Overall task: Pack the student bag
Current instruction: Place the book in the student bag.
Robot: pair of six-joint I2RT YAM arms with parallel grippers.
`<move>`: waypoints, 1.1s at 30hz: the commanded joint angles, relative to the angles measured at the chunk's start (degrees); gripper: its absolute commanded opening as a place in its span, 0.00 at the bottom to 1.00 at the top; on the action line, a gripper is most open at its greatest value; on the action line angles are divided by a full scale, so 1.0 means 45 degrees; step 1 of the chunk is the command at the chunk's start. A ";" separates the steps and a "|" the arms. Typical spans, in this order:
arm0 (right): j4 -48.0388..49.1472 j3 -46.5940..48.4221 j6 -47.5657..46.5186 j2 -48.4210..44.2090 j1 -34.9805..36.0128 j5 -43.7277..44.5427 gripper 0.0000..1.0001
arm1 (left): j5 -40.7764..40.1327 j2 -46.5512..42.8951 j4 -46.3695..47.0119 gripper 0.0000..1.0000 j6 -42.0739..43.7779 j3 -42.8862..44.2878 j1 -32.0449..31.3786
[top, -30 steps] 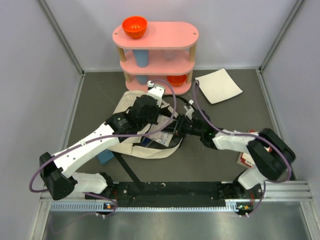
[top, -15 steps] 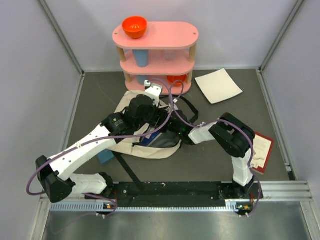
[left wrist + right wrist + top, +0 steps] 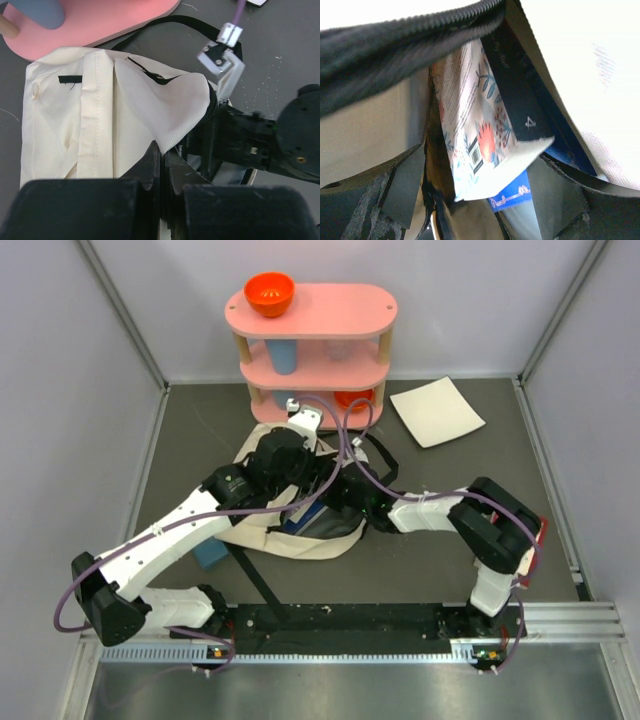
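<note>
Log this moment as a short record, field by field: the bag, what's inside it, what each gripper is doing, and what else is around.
bag: student bag, lying flat, main zip open
left gripper: left gripper shut, pinching the cream fabric at the edge of the opening
right gripper: right gripper inside the opening, fingers spread apart, gripping nothing
contents: floral-covered book with a dark book beside it
behind bag: pink shelf, orange bowl on top
loose: white sheet, far right
</note>
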 commanded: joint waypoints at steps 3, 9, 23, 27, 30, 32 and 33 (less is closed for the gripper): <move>-0.1767 -0.0699 -0.0703 -0.1867 0.0095 0.0627 0.80 | 0.0181 -0.0291 0.1414 0.00 -0.0181 0.0055 0.0157; -0.1162 -0.0625 -0.0606 -0.1557 0.0075 -0.0093 0.46 | 0.0532 -0.0252 0.1531 0.00 -0.0279 -0.0102 0.0215; -0.4565 -0.0815 -0.2165 -0.4401 0.0075 0.2337 0.48 | 0.0552 -0.0388 0.1590 0.18 -0.0455 -0.0415 0.0254; -0.8594 -0.1596 -0.2540 -0.7273 -0.0022 0.4724 0.67 | 0.1116 -0.0272 0.1960 0.46 -0.0455 -0.0278 0.0313; -1.1636 -0.2084 -0.2033 -0.9246 -0.0723 0.5996 0.77 | 0.1644 -0.0096 0.2292 0.60 -0.0455 -0.0005 0.0313; -1.2816 -0.2494 -0.1583 -1.0808 -0.1909 0.6466 0.84 | 0.2405 0.0040 0.2623 0.69 -0.0532 0.0209 0.0313; -1.3904 -0.2594 -0.1486 -1.1297 -0.2536 0.6525 0.85 | 0.2736 0.0080 0.2818 0.80 -0.0552 0.0268 0.0313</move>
